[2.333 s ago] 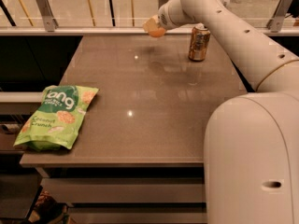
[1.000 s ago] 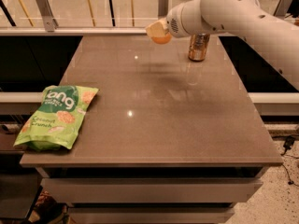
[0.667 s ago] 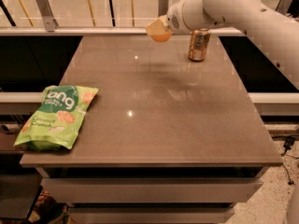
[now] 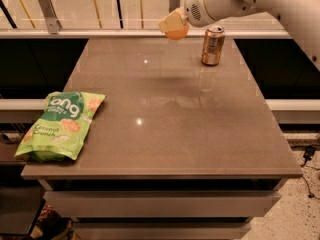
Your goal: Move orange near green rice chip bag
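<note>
hand [image 4: 172,27] cream, near gold can [image 4: 213,45] | orange [image 4: 178,34] orange | bag [image 4: 61,125] green, white lettering

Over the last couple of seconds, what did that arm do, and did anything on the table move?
The bulky near section of the arm swung out of the lower right of the view. The gripper shifted noticeably and rose: it stays above the far edge of the table, jaws clamped on the orange. The green rice chip bag and the can have not moved.

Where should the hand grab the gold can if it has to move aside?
Grip the drink can across its middle, coming level from the front: it stands upright, round-walled, near the far edge of the table. The hand, in the air just left of it, is shut on the orange.
</note>
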`<state>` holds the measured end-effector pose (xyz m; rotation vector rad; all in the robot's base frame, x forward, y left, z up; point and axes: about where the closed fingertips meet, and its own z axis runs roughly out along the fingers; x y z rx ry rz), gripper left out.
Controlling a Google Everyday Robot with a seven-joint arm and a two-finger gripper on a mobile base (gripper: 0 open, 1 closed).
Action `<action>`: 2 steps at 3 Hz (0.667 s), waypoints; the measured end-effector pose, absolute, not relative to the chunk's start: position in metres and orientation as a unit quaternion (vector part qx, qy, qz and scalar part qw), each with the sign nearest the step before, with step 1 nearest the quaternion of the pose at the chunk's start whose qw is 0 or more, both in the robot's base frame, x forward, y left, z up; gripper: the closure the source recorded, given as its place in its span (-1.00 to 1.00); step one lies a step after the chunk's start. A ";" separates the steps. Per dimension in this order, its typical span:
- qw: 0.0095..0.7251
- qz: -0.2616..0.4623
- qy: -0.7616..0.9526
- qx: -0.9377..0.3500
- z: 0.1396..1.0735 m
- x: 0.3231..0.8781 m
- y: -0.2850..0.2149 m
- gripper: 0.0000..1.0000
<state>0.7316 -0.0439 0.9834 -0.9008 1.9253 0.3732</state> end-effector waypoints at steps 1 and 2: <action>0.476 0.150 0.785 -0.367 0.984 0.704 -0.045 1.00; 0.484 0.152 0.780 -0.367 0.973 0.678 -0.039 1.00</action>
